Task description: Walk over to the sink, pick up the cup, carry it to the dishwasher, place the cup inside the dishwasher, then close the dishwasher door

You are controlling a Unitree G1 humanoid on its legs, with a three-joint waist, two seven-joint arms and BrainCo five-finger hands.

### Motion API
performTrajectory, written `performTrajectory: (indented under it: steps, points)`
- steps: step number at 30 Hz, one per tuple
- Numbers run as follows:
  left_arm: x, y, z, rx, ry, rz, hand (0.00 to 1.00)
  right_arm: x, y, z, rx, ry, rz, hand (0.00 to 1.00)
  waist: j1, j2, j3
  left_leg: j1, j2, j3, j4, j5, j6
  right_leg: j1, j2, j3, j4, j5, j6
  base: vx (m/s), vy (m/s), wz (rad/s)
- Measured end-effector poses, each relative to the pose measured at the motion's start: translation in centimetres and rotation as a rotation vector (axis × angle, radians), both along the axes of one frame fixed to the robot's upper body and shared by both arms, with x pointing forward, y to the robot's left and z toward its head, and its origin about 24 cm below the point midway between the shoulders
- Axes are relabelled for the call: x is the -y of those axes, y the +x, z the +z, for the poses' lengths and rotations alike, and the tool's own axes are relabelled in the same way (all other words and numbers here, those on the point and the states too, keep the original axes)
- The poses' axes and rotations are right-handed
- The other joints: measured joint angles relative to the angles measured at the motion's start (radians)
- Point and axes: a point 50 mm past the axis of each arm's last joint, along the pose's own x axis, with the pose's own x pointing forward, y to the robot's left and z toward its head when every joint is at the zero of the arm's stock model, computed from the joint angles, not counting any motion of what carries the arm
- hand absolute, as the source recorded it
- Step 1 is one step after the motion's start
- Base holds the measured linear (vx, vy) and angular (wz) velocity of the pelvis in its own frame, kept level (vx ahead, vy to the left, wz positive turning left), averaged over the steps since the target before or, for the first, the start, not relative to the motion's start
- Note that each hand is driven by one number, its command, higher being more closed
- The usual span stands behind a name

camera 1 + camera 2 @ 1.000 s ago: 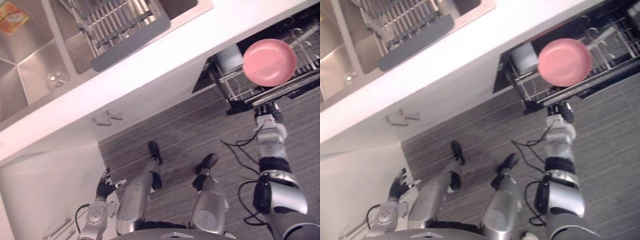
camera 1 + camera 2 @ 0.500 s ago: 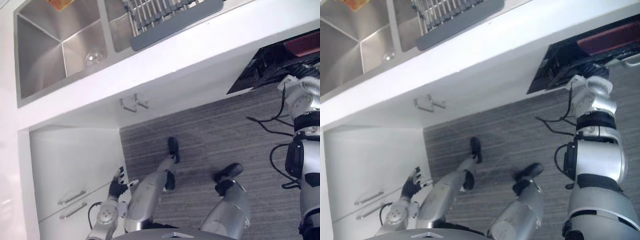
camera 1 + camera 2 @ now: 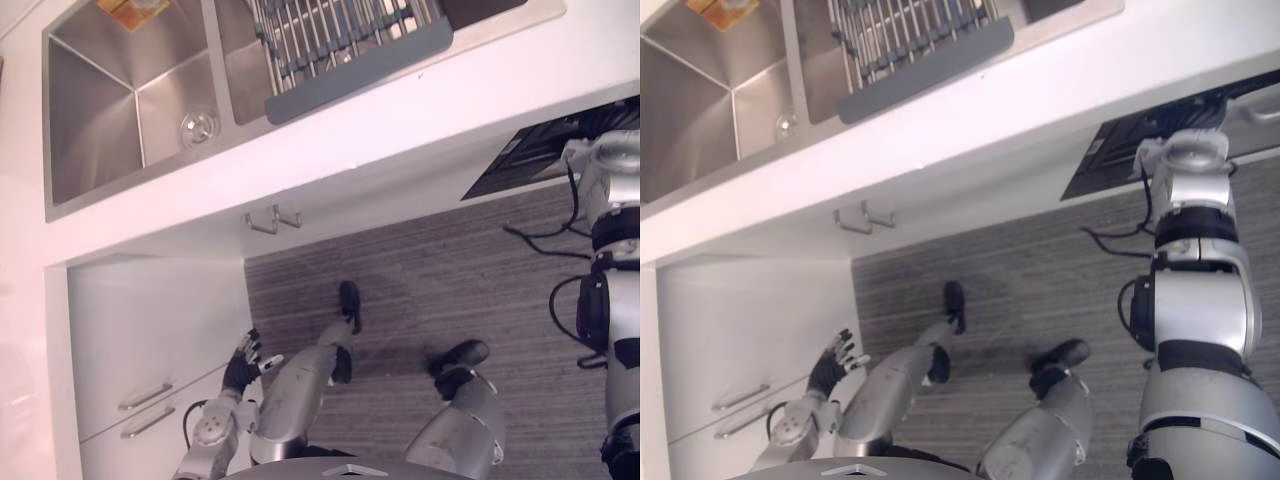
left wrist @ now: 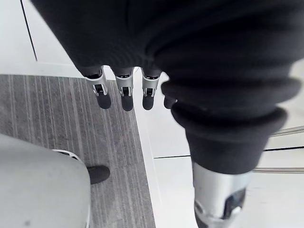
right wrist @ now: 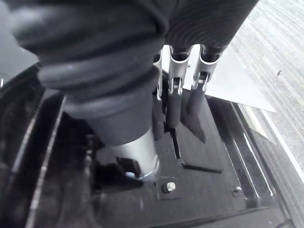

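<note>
Nearest, low on the left: left hand [image 3: 243, 362], hanging just beside the white drawer fronts [image 3: 160, 330] and their two bar handles [image 3: 148, 398]; fingers [image 4: 124, 92] straight and slightly spread, holding nothing, poised over the line where the drawer fronts meet the grey striped floor [image 3: 420, 270].

Further out on the right: right hand [image 5: 174, 95], reaching into the dark mouth of the dishwasher [image 3: 530, 150] below the table [image 3: 400, 120]; fingers straight and close together, nothing in them; dark tips at a black panel [image 5: 204, 185] bearing a small screw [image 5: 167, 186]; cannot tell whether touching it or just above; pale grey sheet [image 5: 237, 85] just past the fingers; cannot tell where the cup is.

Between the drawers and the dishwasher, under the table's near edge: pair of small metal pulls [image 3: 272, 220], side by side.

Farthest, set into the white table on the left: steel sink [image 3: 100, 110] with two basins; round drain [image 3: 198, 128] in the floor of the left basin; orange thing [image 3: 132, 10] at that basin's far end, too small to make out; wire dish rack [image 3: 340, 30] with a dark grey rim across the right basin.
</note>
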Motion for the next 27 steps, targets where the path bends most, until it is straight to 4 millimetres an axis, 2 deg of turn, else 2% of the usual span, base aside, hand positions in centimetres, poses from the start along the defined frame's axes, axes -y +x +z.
performTrajectory:
  steps: [1,4,6,7,8,9,10,12,13,15,16,17,19,20,21,23,24,25,26,27]
  points:
    - [-0.1,0.0,0.0,-0.002,-0.010,0.006,0.00,0.0,-0.2,-0.6,0.009,0.003,0.012,0.00,-0.003,-0.001,0.001,0.009,0.003,0.001,0.001,-0.004,0.002,0.013,0.007,0.000,-0.011,0.001,0.001,0.08,-0.061,-0.06]
    - [-1.4,-0.3,-0.1,-0.003,-0.004,0.049,0.00,-0.9,-1.0,-4.2,0.087,0.081,0.103,0.00,-0.042,-0.028,0.020,0.048,0.015,0.020,0.004,-0.022,-0.003,0.063,0.033,0.002,-0.052,0.008,0.011,0.09,-0.059,-0.12]
    - [-3.0,-0.1,0.0,0.004,0.021,0.083,0.00,-2.2,-2.3,-9.6,0.078,0.199,0.165,0.00,-0.082,-0.074,0.054,0.088,0.033,0.033,0.017,-0.045,-0.010,0.115,0.062,0.004,-0.088,0.022,0.019,0.10,-0.073,-0.23]
    - [-3.5,-0.1,0.1,0.007,0.030,0.093,0.00,-2.7,-2.7,-11.2,0.061,0.226,0.179,0.00,-0.089,-0.090,0.065,0.099,0.037,0.040,0.018,-0.050,-0.012,0.125,0.068,0.007,-0.096,0.024,0.022,0.10,-0.080,-0.29]
    - [-4.4,0.0,0.2,0.010,0.044,0.125,0.00,-3.6,-3.7,-14.7,0.007,0.273,0.186,0.00,-0.102,-0.120,0.079,0.115,0.045,0.049,0.018,-0.057,-0.017,0.142,0.082,0.013,-0.112,0.026,0.022,0.09,-0.084,-0.23]
    - [-5.0,0.2,0.3,0.012,0.052,0.148,0.00,-4.2,-5.2,-18.5,-0.078,0.342,0.166,0.00,-0.108,-0.143,0.081,0.123,0.052,0.053,0.017,-0.062,-0.022,0.151,0.096,0.018,-0.128,0.029,0.020,0.09,-0.087,-0.20]
    - [-5.3,0.3,0.3,0.012,0.055,0.160,0.00,-4.5,-6.1,-20.4,-0.119,0.390,0.150,0.00,-0.107,-0.153,0.079,0.127,0.055,0.058,0.016,-0.064,-0.025,0.152,0.100,0.022,-0.133,0.029,0.020,0.10,-0.090,-0.18]
    - [-5.9,0.3,-0.4,-0.027,0.069,0.191,0.00,-5.8,-10.6,-28.2,-0.298,0.609,0.053,0.00,-0.109,-0.184,0.069,0.153,0.064,0.070,0.016,-0.068,-0.030,0.183,0.122,0.027,-0.169,0.039,0.023,0.12,-0.092,-0.18]
    - [-6.1,0.1,-0.7,-0.042,0.079,0.199,0.00,-6.4,-11.9,-30.0,-0.345,0.658,0.038,0.00,-0.110,-0.193,0.064,0.164,0.065,0.072,0.014,-0.070,-0.033,0.194,0.127,0.029,-0.178,0.041,0.024,0.14,-0.084,-0.15]
    - [-7.1,-1.7,-2.1,-0.136,0.135,0.227,0.00,-9.5,-17.7,-35.6,-0.499,0.821,0.000,0.00,-0.114,-0.236,0.007,0.218,0.064,0.078,-0.020,-0.078,-0.045,0.238,0.144,0.030,-0.210,0.043,0.025,0.12,-0.054,-0.13]
    - [-7.4,-2.2,-2.5,-0.161,0.144,0.236,0.00,-10.3,-19.0,-36.6,-0.534,0.845,-0.006,0.00,-0.115,-0.247,-0.014,0.234,0.064,0.080,-0.037,-0.077,-0.046,0.247,0.148,0.031,-0.215,0.043,0.025,0.11,-0.044,-0.10]
    - [-7.8,-3.0,-3.0,-0.201,0.157,0.249,0.00,-11.4,-21.9,-38.2,-0.598,0.896,-0.034,0.00,-0.118,-0.272,-0.052,0.256,0.062,0.083,-0.046,-0.083,-0.053,0.266,0.150,0.034,-0.220,0.040,0.024,0.07,-0.032,-0.08]
    - [-8.1,-4.0,-3.7,-0.253,0.158,0.268,0.00,-12.4,-24.8,-39.5,-0.665,0.932,-0.069,0.00,-0.119,-0.305,-0.091,0.298,0.061,0.092,-0.051,-0.113,-0.060,0.298,0.149,0.055,-0.216,0.035,0.016,0.05,-0.026,-0.13]
    - [-8.2,-4.7,-4.1,-0.294,0.153,0.274,0.00,-12.8,-26.2,-39.9,-0.698,0.941,-0.082,0.00,-0.122,-0.322,-0.121,0.311,0.062,0.093,-0.052,-0.130,-0.052,0.310,0.147,0.072,-0.200,0.030,0.004,0.01,-0.010,-0.10]
    - [-8.2,-5.0,-4.3,-0.312,0.150,0.274,0.00,-13.0,-26.9,-40.1,-0.708,0.945,-0.087,0.00,-0.126,-0.327,-0.134,0.321,0.064,0.090,-0.052,-0.134,-0.052,0.313,0.148,0.093,-0.187,0.031,-0.005,0.02,0.009,0.08]
    - [-8.1,-5.6,-4.7,-0.358,0.129,0.275,0.00,-13.6,-28.6,-40.5,-0.728,0.977,-0.089,0.00,-0.141,-0.332,-0.166,0.343,0.079,0.060,-0.052,-0.137,-0.052,0.314,0.168,0.208,-0.134,0.051,-0.037,0.06,0.029,0.32]
    - [-8.0,-5.7,-4.8,-0.371,0.120,0.270,0.00,-13.8,-29.0,-40.6,-0.726,0.991,-0.091,0.00,-0.151,-0.330,-0.168,0.356,0.094,0.039,-0.052,-0.136,-0.054,0.311,0.186,0.268,-0.106,0.061,-0.055,0.10,-0.042,0.55]
    - [-7.8,-6.2,-5.1,-0.404,0.109,0.258,0.00,-14.1,-29.7,-40.8,-0.720,1.016,-0.101,0.00,-0.165,-0.319,-0.182,0.360,0.119,-0.001,-0.052,-0.130,-0.061,0.309,0.232,0.369,-0.129,0.020,-0.061,0.10,-0.091,0.64]
    - [-8.1,-6.3,-5.2,-0.418,0.098,0.262,0.00,-14.4,-30.1,-40.9,-0.727,1.034,-0.099,0.00,-0.172,-0.334,-0.196,0.356,0.123,-0.027,-0.052,-0.126,-0.068,0.331,0.287,0.447,-0.204,-0.017,-0.050,0.10,-0.205,0.86]
    - [-8.8,-6.2,-5.1,-0.422,0.087,0.285,0.00,-15.3,-31.0,-41.2,-0.741,1.070,-0.090,0.00,-0.174,-0.389,-0.214,0.345,0.091,-0.051,-0.053,-0.117,-0.080,0.365,0.326,0.505,-0.292,-0.024,-0.054,0.04,-0.152,0.61]
